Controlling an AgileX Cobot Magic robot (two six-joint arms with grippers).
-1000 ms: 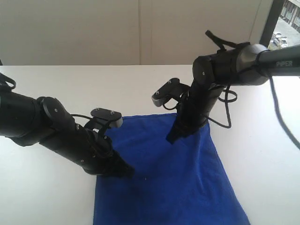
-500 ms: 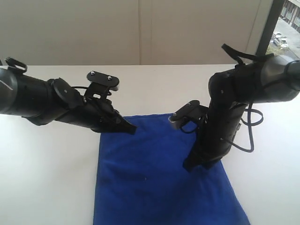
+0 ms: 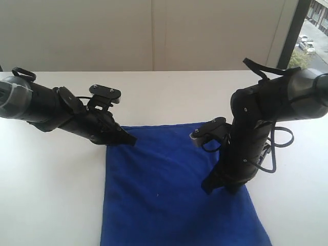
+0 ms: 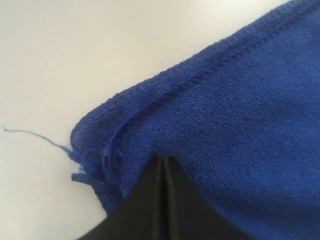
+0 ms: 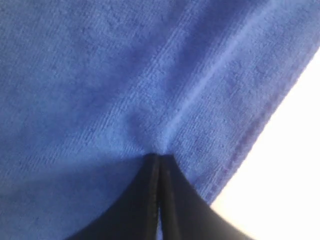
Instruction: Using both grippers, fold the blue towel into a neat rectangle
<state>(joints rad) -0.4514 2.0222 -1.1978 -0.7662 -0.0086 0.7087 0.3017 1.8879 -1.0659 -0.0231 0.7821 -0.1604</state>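
blue towel (image 3: 164,189) lies spread flat on the white table (image 3: 51,195), its near edge cut off in the ext. view. left gripper (image 3: 129,140) is clenched shut w/ its tip down on the far-left corner, and right gripper (image 3: 207,187) is clenched too, tip on the cloth just inside the right edge. prob. pinning or smoothing it before a fold, tho i can't tell if either nips any cloth. tabletop is smooth matte white, w/ a plain pale wall (image 3: 102,31) behind and a bright window (image 3: 312,31) at far right.
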